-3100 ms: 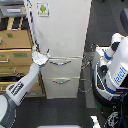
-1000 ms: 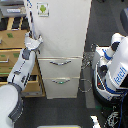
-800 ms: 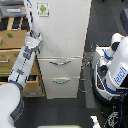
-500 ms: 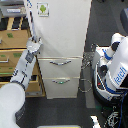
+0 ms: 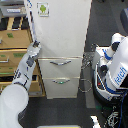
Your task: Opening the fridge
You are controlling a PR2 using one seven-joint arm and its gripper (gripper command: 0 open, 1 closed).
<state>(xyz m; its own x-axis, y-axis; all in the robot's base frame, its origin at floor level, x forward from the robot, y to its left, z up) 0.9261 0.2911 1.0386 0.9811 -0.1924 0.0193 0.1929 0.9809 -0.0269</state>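
Tall white fridge at centre of the exterior view, its large upper door bearing a small green-and-white sticker, two lower drawers with curved silver handles below. The door's edge on the exterior view's left appears still closed against the body, suggesting opening has not yet begun; all of the swing remains. The gripper meets that edge; whether its fingers are clamped cannot be told. Tan wooden drawer cabinet stands beside.
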